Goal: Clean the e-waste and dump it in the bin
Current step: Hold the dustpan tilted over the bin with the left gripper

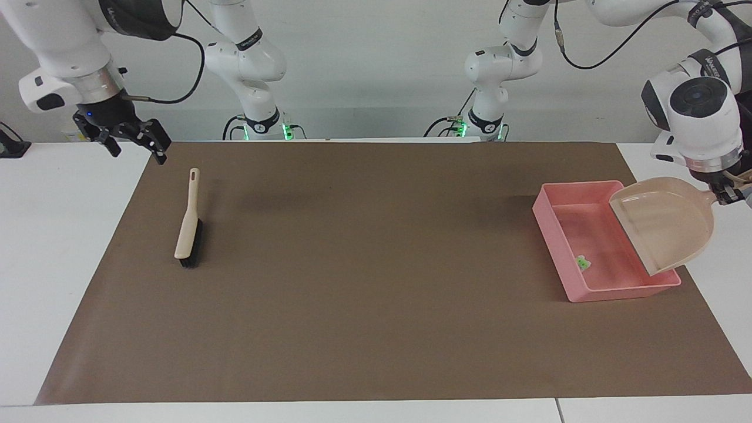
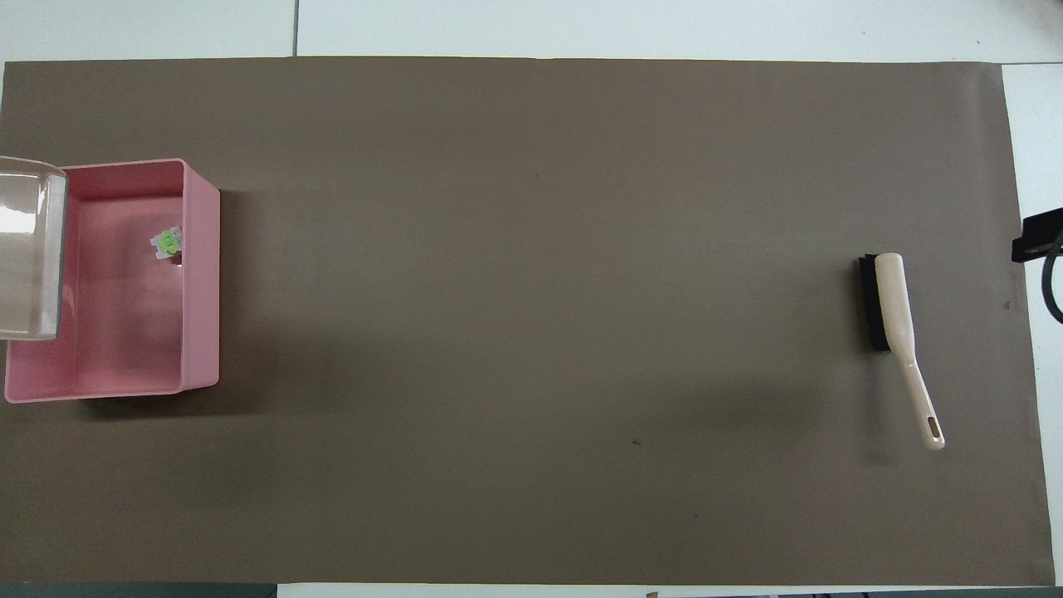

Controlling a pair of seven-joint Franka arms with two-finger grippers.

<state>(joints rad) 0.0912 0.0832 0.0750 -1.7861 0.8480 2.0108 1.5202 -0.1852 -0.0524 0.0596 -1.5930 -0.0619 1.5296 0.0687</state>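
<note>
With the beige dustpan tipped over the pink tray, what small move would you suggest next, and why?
Probably the left gripper should level the beige plastic dustpan and carry it off the pink rectangular tray. The pan looks empty and the white, green-patched piece lies inside; the dark block is not visible.

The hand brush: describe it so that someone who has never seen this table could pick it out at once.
On the brown mat covering the white table, look toward the right arm's end, away from the pink rectangular plastic tray. The beige long-handled hand brush lies flat there, alone, its handle pointing toward the robots. Its strip of black bristles along one side sets it apart.
</note>
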